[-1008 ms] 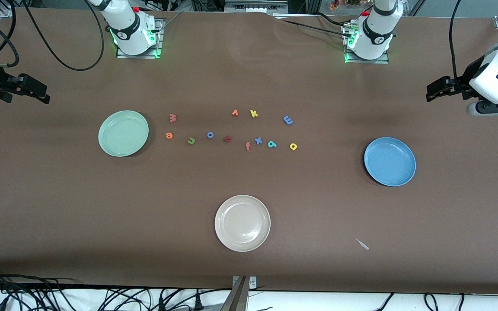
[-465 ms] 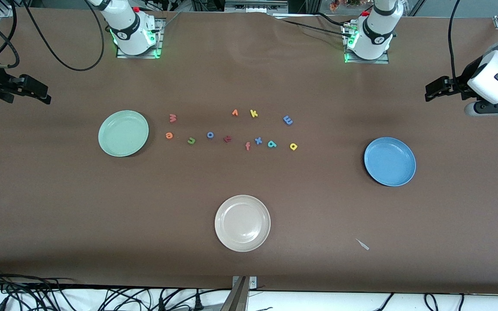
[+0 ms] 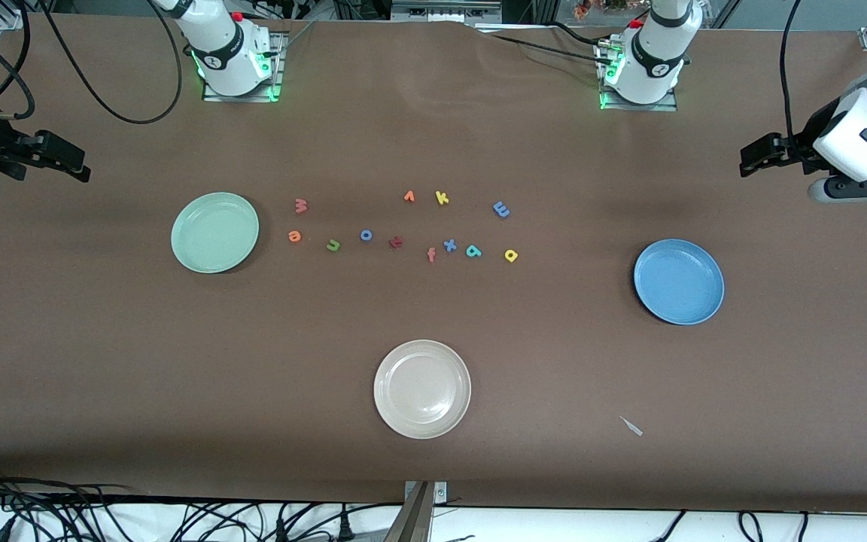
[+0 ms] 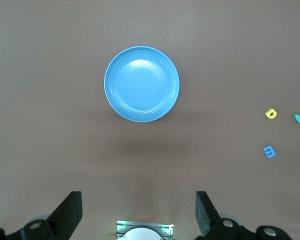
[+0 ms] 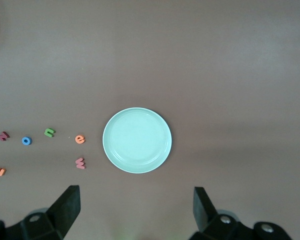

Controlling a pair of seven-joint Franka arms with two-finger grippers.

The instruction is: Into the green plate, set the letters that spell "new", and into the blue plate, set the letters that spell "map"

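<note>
Brown counter (image 3: 433, 467). My left gripper (image 4: 139, 210) high over blue plate (image 4: 141, 84), right gripper (image 5: 135, 207) over green plate (image 5: 137, 140), jaws apart, empty. Letters (image 3: 403, 226) between us. Risk: grabbing lookalike decoys, tiny foam slipping.

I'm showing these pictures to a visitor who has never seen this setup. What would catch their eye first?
Probably the scatter of small coloured letters mid-table, between the green plate toward the right arm's end and the blue plate toward the left arm's end. A beige plate sits nearer the front camera. The left gripper and right gripper hang open over the table's ends, holding nothing.
</note>
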